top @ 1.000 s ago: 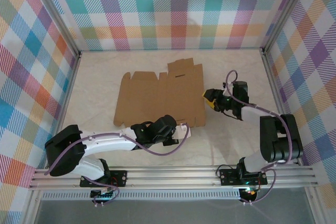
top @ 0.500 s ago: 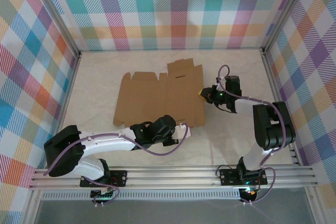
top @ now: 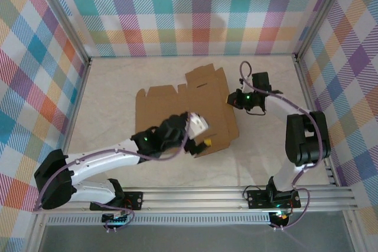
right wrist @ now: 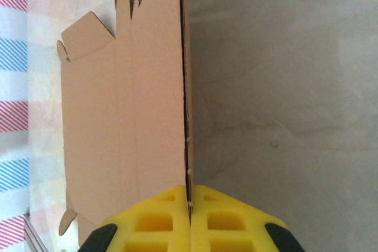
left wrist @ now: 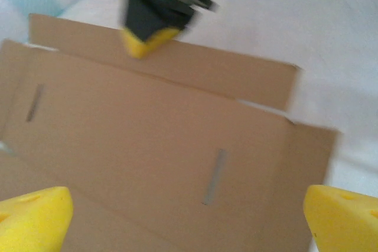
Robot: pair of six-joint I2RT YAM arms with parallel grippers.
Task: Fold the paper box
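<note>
**Claw shut on the edge, claw wide over the sheet**

Grips with the right claw (right wrist: 190,196), yellow pads (right wrist: 159,222) closed tight on the right-hand edge of the flat, plain brown, die-cut corrugated cardboard box (right wrist: 147,98). Hovers with the left claw (left wrist: 189,222) above the near part of the sheet, spread wide and holding nothing. Finds the box unfolded around the middle of the pale marbled desk (top: 266,151), with its right side seemingly tipped up a little off the surface.

Expect light, fairly stiff board. Should bend cleanly along the scored lines, resist elsewhere, and dent if pinched hard mid-panel. Will probably slide on the smooth desk when pushed, so needs one claw as an anchor. Take hold at a free outer edge or flap, close to a score line. Avoid the small tabs, which look easy to crumple.

Mind the narrow cut slots (left wrist: 214,175) in the panel and the notched far edge. Has open desk to the left, the right and the near side. Sits with the far flap near the plaid back wall (top: 189,22), so fold inward there. Watch the two claws, near each other across the right panel.
</note>
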